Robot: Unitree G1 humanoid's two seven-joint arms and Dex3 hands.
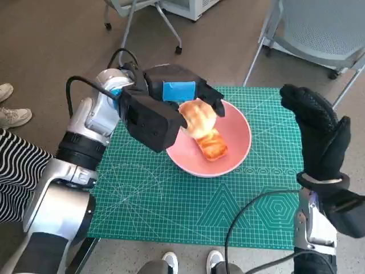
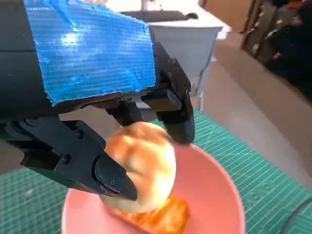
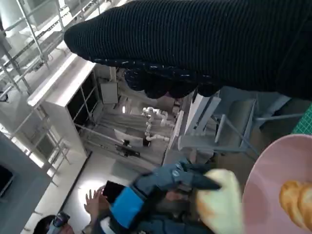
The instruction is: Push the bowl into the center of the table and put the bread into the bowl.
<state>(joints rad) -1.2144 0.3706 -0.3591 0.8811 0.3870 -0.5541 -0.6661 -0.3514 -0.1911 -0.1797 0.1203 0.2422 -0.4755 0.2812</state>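
Pale bread [image 1: 198, 117] above pink bowl [image 1: 238, 142], mid-table.

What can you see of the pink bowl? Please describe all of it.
The bowl is round, plain pink, smooth and matte, plastic by its look, and stands upright on the green mat, about mid-table, slightly toward the far edge. A flat golden-brown pastry lies inside it. The left hand holds a pale round bun over its left half, hiding part of the rim; the bun is in the air above the pastry. The right hand is raised clear of it.
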